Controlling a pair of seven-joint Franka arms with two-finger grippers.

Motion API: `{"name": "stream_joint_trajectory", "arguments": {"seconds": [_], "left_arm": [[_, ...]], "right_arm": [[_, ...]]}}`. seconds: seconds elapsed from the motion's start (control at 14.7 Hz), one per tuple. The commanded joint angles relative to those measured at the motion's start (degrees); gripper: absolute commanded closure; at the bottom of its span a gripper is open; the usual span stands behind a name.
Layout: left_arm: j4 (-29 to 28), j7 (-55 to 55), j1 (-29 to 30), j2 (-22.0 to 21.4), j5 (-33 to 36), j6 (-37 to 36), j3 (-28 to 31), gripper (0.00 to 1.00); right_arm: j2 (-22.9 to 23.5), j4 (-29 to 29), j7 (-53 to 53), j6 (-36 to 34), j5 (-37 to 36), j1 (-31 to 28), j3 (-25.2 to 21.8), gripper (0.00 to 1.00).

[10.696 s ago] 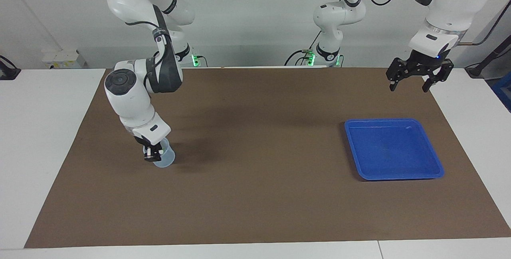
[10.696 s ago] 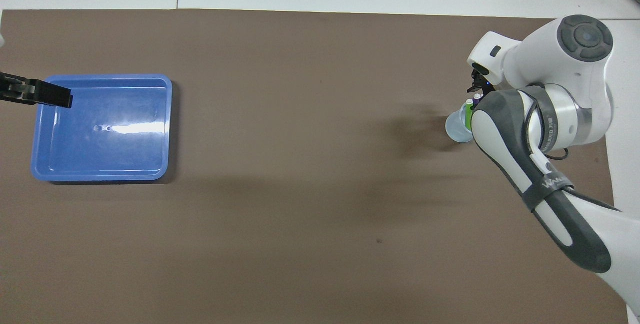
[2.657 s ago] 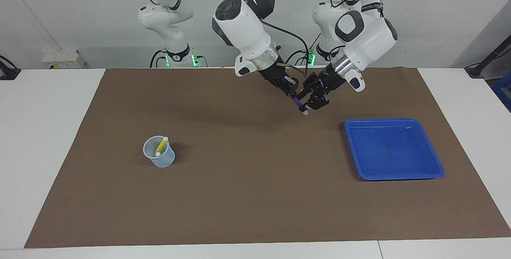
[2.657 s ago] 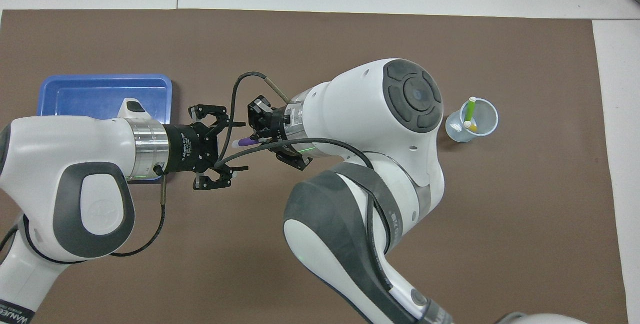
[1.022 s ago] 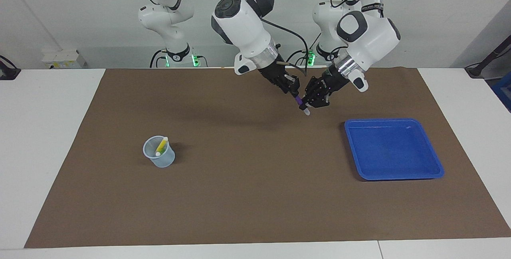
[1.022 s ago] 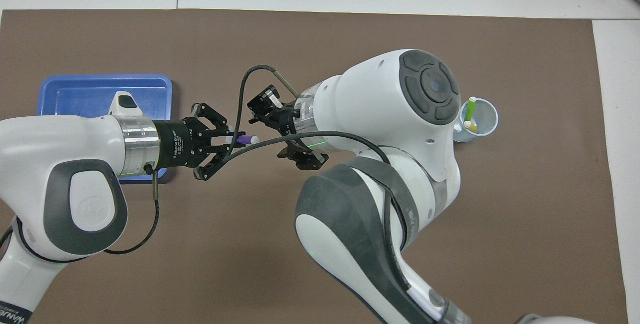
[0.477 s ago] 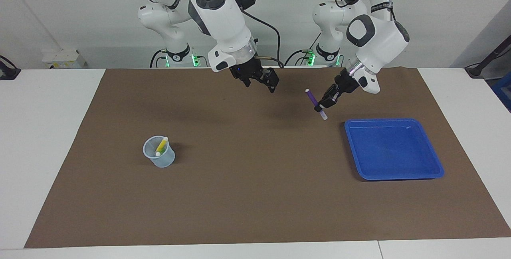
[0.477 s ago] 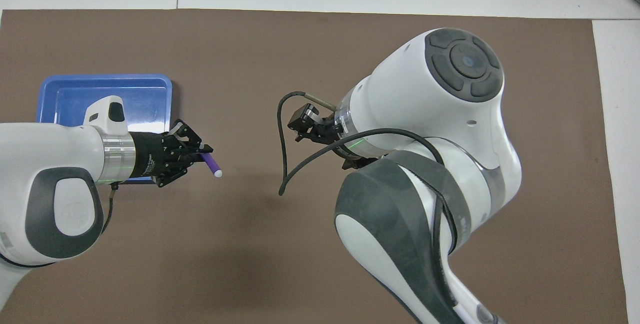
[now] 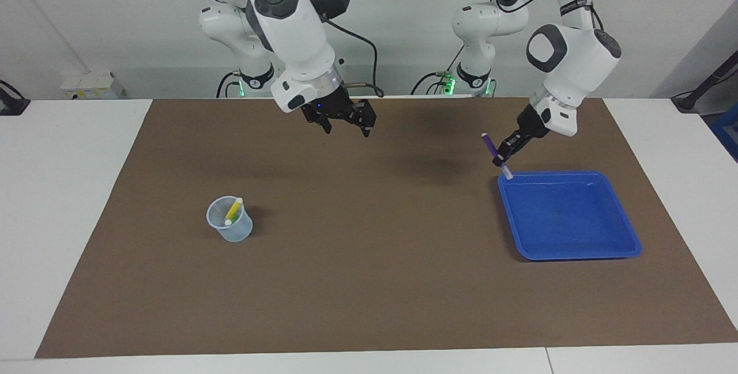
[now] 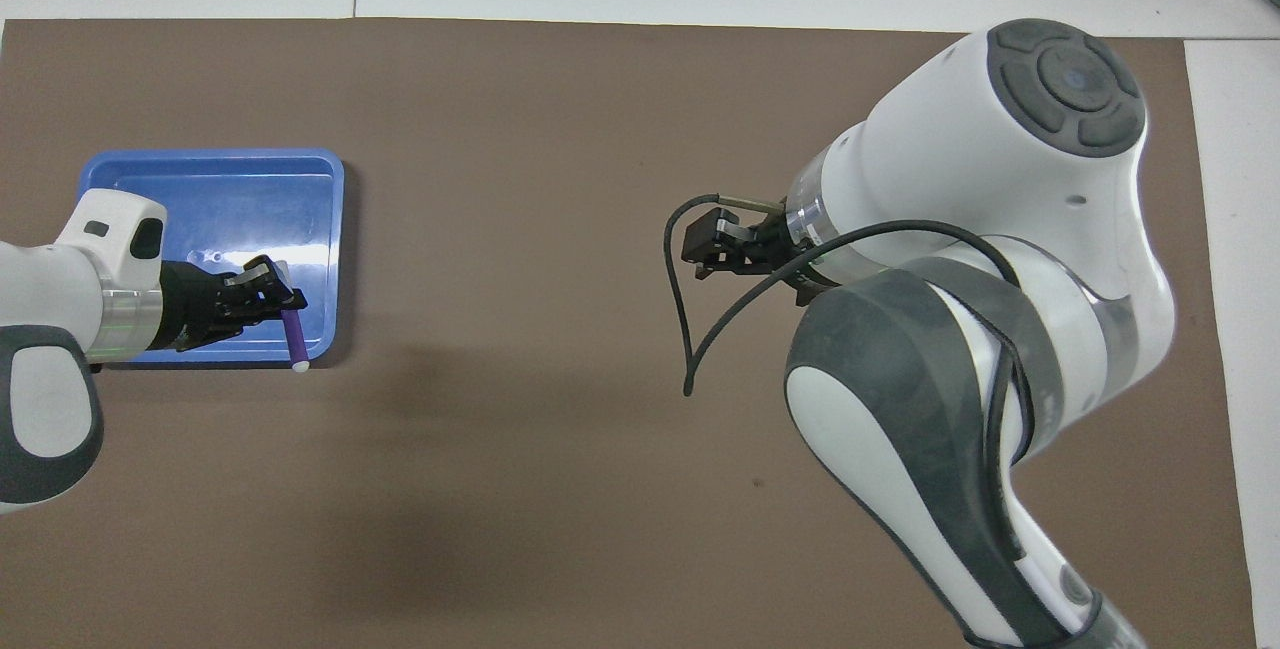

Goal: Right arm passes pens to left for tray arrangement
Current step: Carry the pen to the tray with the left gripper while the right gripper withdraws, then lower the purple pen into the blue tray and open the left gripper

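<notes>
My left gripper [image 9: 500, 159] [image 10: 283, 302] is shut on the purple pen [image 9: 490, 147] [image 10: 295, 332] and holds it tilted in the air, its whitish tip just over the corner of the blue tray [image 9: 576, 250] [image 10: 330, 229] nearest the robots. My right gripper [image 9: 346, 121] [image 10: 700, 254] hangs open and holds nothing, raised over the middle of the brown mat. The yellow pen [image 9: 233, 210] and the green pen stand in the small translucent cup [image 9: 230, 227] toward the right arm's end; in the overhead view the right arm hides the cup.
A brown mat [image 9: 369, 282] [image 10: 500, 489] covers the table between white borders. The tray lies toward the left arm's end of the mat, and I see nothing in it.
My left gripper has carried the purple pen away from the middle to the tray's near corner. My right gripper, open, has drawn back toward its own end of the table.
</notes>
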Motion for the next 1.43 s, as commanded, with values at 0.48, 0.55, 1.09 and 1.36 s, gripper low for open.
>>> {"name": "stream_joint_trajectory", "arguments": {"seconds": [0.48,0.55,1.09,1.36], "left_arm": [[8.61,14.91,5.6,10.86,15.9,2.98,-0.31,1.0],[10.97,18.15,6.56,13.57,17.66,3.85,-0.31,1.0],[19.61,26.08,11.92,26.33,26.72,8.86,-0.31,1.0],[19.61,27.67,12.55,26.52,27.0,10.1,-0.31,1.0]], "right_arm": [[-5.43,-13.82,-11.75,9.15,-20.76,-1.74,0.52,0.03],[-4.9,-14.35,-11.75,9.6,-22.26,-1.74,0.52,0.04],[-1.3,-16.81,-11.93,13.82,-28.15,-3.14,0.52,0.27],[0.11,-18.56,-13.41,15.39,-32.45,-3.23,0.52,0.3]]}}
